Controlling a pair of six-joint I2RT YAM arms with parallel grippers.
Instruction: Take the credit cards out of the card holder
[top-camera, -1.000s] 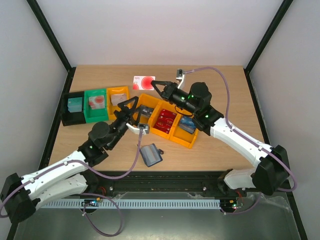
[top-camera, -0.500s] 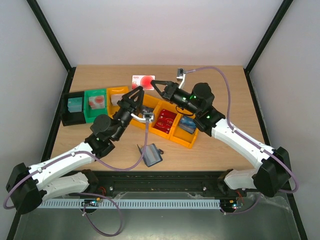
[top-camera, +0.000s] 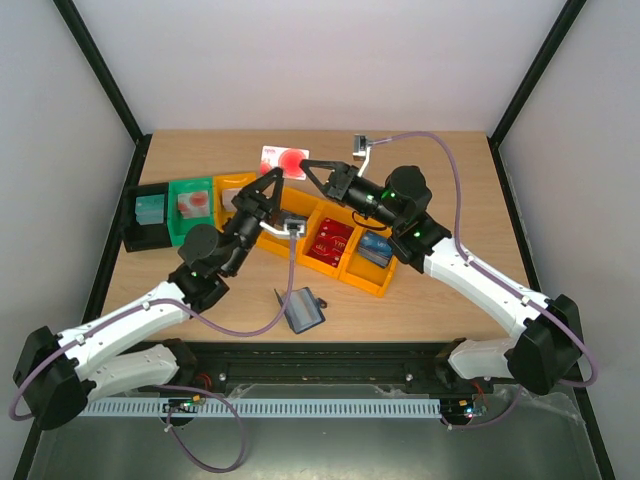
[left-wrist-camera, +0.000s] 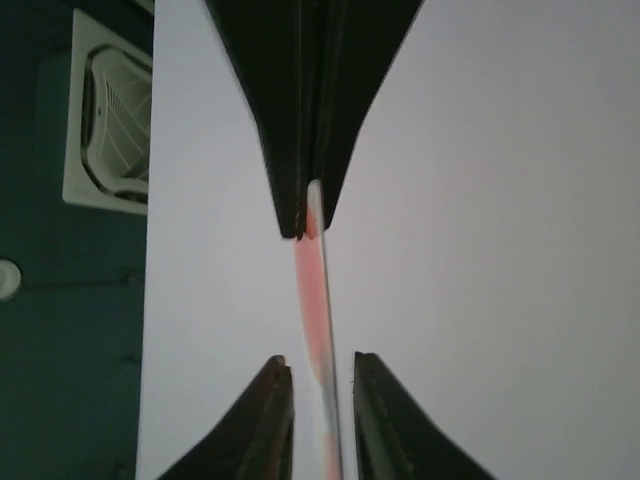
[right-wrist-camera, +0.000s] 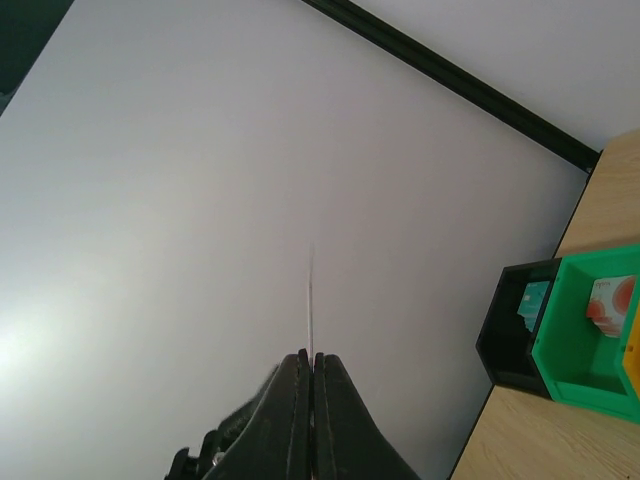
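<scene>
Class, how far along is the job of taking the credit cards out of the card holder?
Done: one white and red card is out of the card holder, which lies open on the table. In hand: the right gripper pinches that card in the air, and the left gripper is open either side of it. Left: setting it down; whether more cards sit in the holder cannot be told.
</scene>
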